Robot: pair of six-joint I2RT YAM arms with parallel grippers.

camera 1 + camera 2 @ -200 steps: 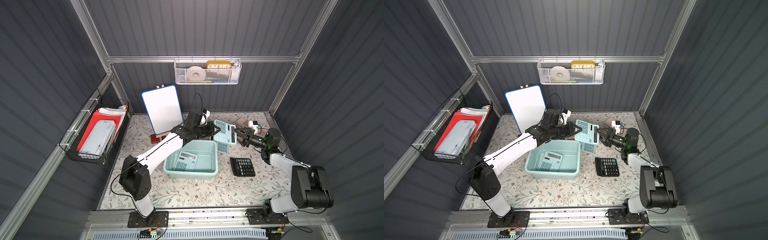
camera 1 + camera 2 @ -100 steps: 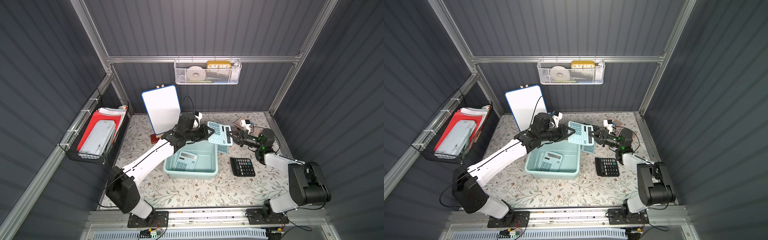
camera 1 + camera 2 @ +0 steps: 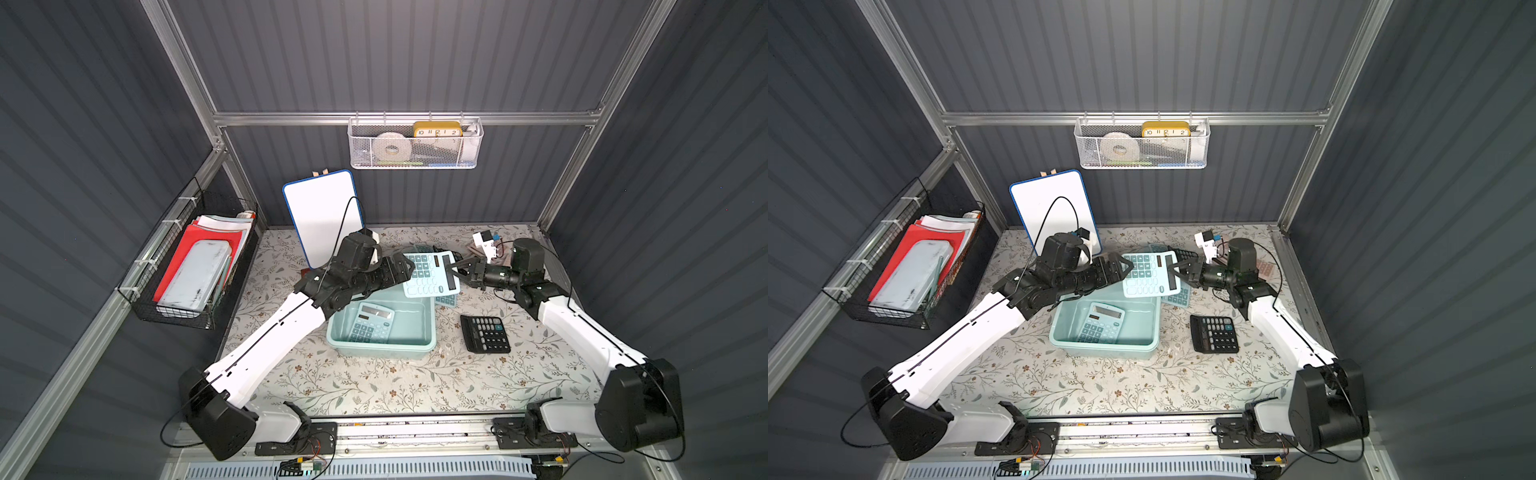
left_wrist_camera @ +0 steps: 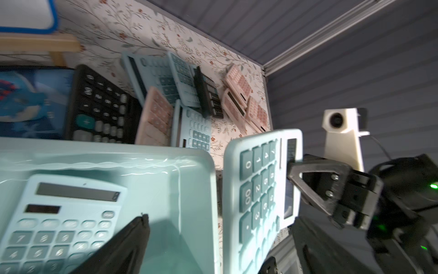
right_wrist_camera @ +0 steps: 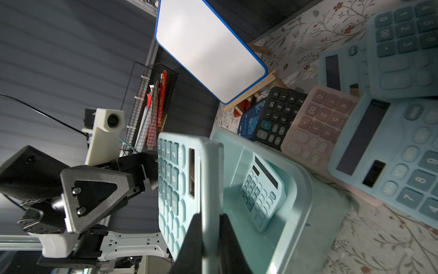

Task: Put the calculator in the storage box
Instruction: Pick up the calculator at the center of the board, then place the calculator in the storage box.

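A pale teal calculator (image 3: 432, 274) (image 3: 1150, 274) hangs tilted in the air over the far right corner of the mint storage box (image 3: 382, 351) (image 3: 1104, 351). My right gripper (image 3: 453, 272) (image 5: 211, 218) is shut on its display end, with its thin edge (image 5: 209, 189) pinched between the black fingers. My left gripper (image 3: 405, 268) (image 4: 201, 249) is open, its fingers spread wide on either side of the calculator's keypad end (image 4: 258, 189). A second teal calculator (image 3: 372, 324) (image 4: 64, 213) lies inside the box.
A black calculator (image 3: 484, 334) lies right of the box. More teal, pink and black calculators (image 4: 166, 99) are piled behind the box. A whiteboard (image 3: 322, 218) leans at the back. A white mesh basket (image 3: 415, 143) hangs on the back wall and a black wire basket (image 3: 195, 266) on the left wall.
The right gripper has closed on the calculator's display end. The left gripper has opened and let go of it. The calculator shifted slightly left, toward the box.
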